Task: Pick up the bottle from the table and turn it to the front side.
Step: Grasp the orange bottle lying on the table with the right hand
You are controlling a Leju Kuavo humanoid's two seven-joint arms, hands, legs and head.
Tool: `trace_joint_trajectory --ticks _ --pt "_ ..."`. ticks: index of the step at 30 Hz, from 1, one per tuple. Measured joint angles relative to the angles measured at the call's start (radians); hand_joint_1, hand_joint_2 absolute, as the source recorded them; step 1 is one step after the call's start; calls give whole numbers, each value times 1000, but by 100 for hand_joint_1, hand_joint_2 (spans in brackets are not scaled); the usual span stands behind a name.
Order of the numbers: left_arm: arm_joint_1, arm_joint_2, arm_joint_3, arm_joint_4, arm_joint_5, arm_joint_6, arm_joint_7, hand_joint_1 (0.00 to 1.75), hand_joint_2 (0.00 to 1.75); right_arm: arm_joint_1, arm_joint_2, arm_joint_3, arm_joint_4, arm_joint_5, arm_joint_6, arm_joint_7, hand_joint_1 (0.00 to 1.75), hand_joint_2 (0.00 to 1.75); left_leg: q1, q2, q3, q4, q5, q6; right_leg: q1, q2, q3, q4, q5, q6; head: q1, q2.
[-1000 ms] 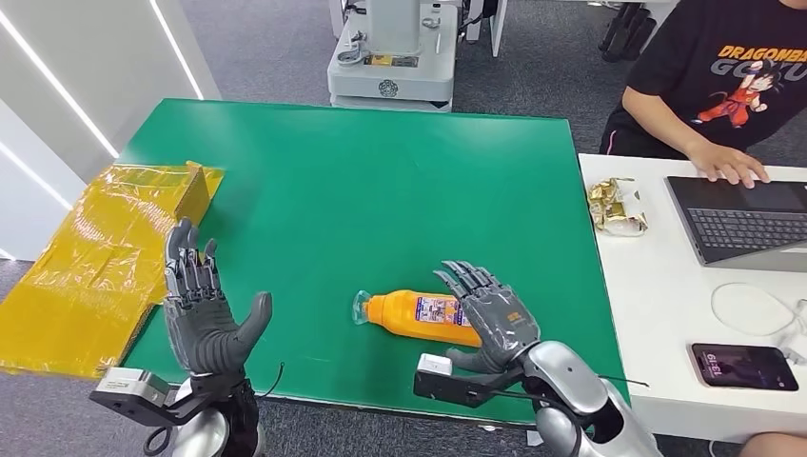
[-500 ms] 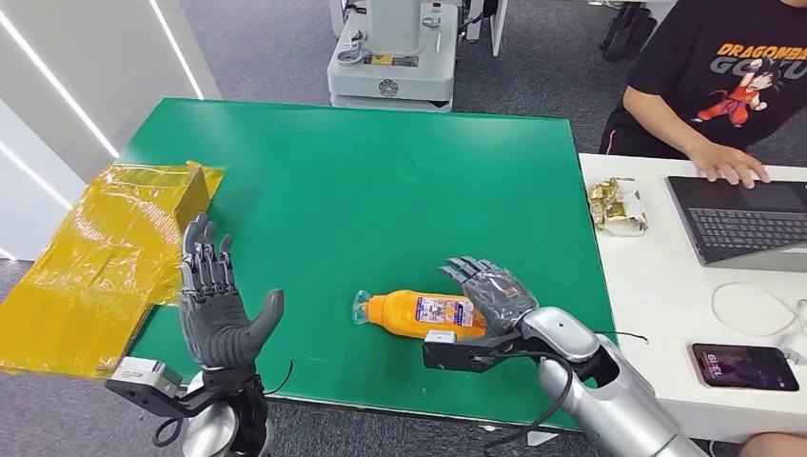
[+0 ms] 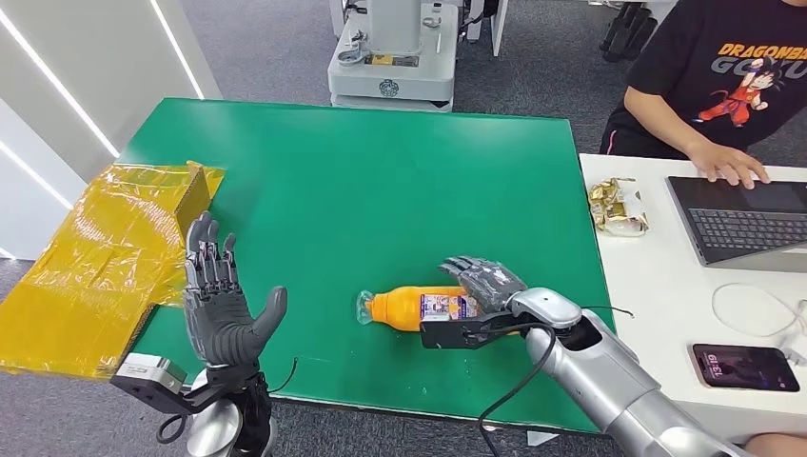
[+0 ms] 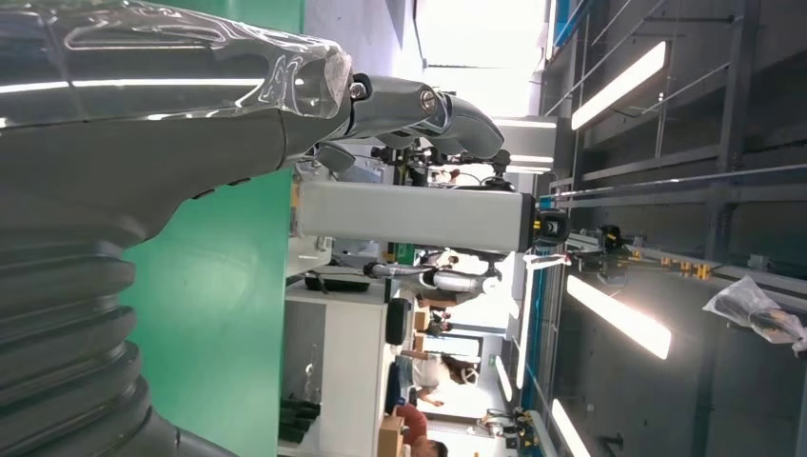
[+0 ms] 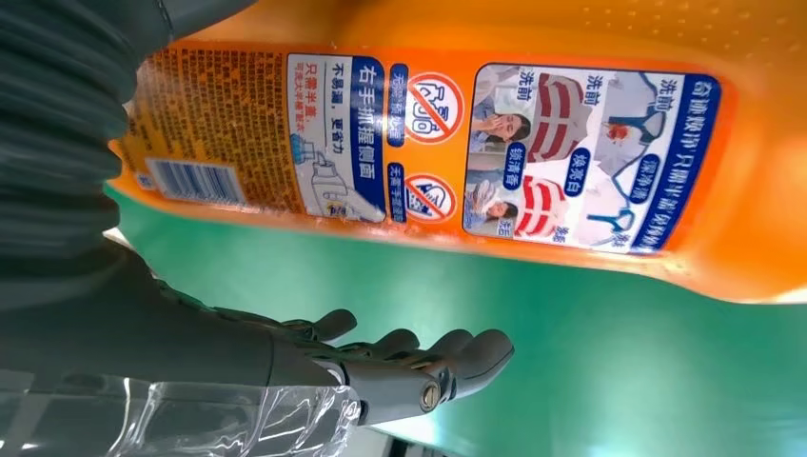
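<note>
One orange bottle (image 3: 411, 308) lies on its side on the green table (image 3: 362, 181), near the front edge, clear cap end pointing toward the robot's left. Contents not visible through the opaque orange wall. In the right wrist view the bottle (image 5: 571, 114) shows a printed label with a barcode, warning symbols and small pictures.

Right hand (image 3: 483, 284) rests over the bottom end of the bottle, fingers extended along its far side. The right wrist view shows fingers (image 5: 419, 367) extended below the bottle with green table between them and it; whether the hand has a firm hold cannot be told from these views.

Left hand (image 3: 224, 309) is raised upright above the table's front left corner, palm open, fingers spread, holding nothing, well apart from the bottle.

One box covered in yellow plastic lies over the table's left edge; what it holds cannot be told.

Beside the green table, one white desk (image 3: 657, 324). On it: one laptop (image 3: 742, 221), one phone (image 3: 744, 367), one crinkled gold wrapper (image 3: 617, 208), one white cable (image 3: 757, 309). One person (image 3: 723, 86) in a black printed shirt sits at the desk, one hand on the laptop.

One grey machine base (image 3: 392, 67) stands on the floor beyond the table's far edge.
</note>
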Motion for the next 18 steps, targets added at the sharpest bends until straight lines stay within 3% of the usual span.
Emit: trace_joint_trajectory --ticks 18 --pt "1 0 0 2 0 17 0 0 175 -44 23 57 135 -15 25 -22 0 175 0 0 0 0 0 0 0 0 0 0 0 0 0 0"
